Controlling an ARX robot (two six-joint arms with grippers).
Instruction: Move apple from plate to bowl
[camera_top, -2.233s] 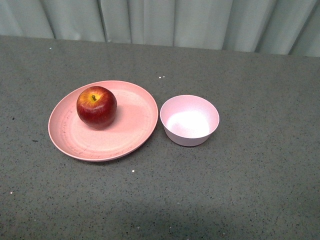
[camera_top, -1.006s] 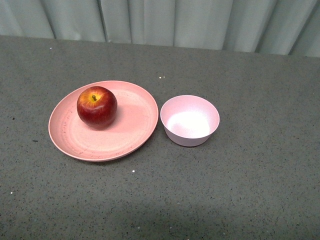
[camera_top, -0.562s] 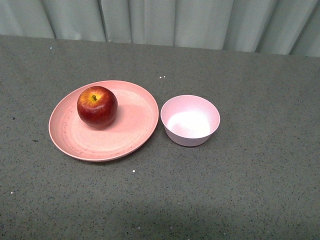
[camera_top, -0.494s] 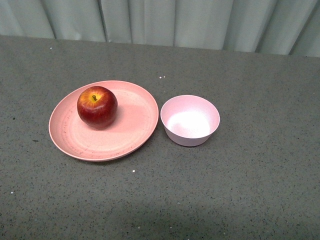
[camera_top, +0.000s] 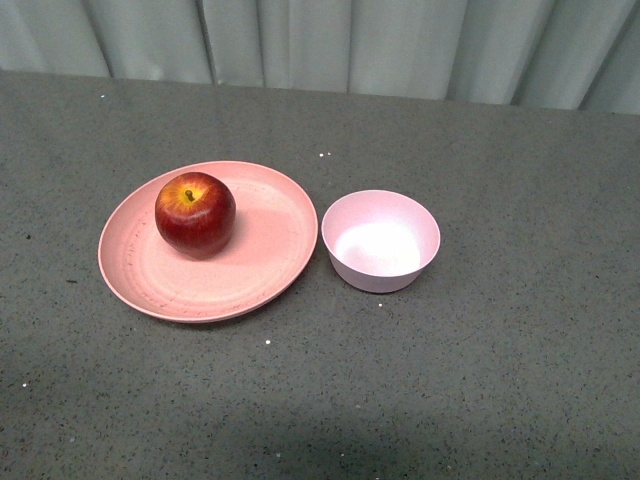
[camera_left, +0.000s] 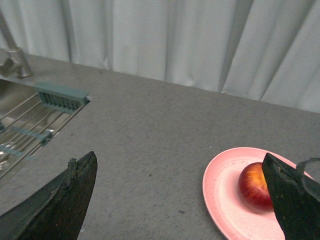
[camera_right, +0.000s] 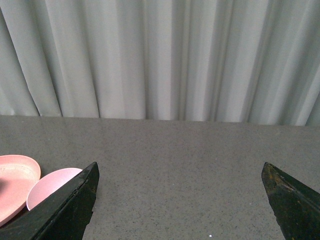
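Observation:
The dark red apple (camera_top: 195, 215) sits on the left part of the wide salmon-pink plate (camera_top: 260, 265). The small pale pink bowl (camera_top: 380, 241) stands empty just right of the plate. Neither arm shows in the front view. In the left wrist view my left gripper (camera_left: 180, 170) is open and empty, held over the counter, with the apple (camera_left: 255, 184) and plate (camera_left: 225, 192) beside one finger. In the right wrist view my right gripper (camera_right: 180, 172) is open and empty, with the bowl (camera_right: 50, 184) and the plate's edge (camera_right: 15, 175) off to one side.
The grey speckled counter (camera_top: 480, 380) ends at a pale curtain (camera_top: 350, 45) at the back. The left wrist view shows a metal sink with a rack (camera_left: 25, 130) and a faucet (camera_left: 12, 60) beyond the plate's left.
The front view has shifted by a pixel or two. The apple, plate and bowl stand as before.

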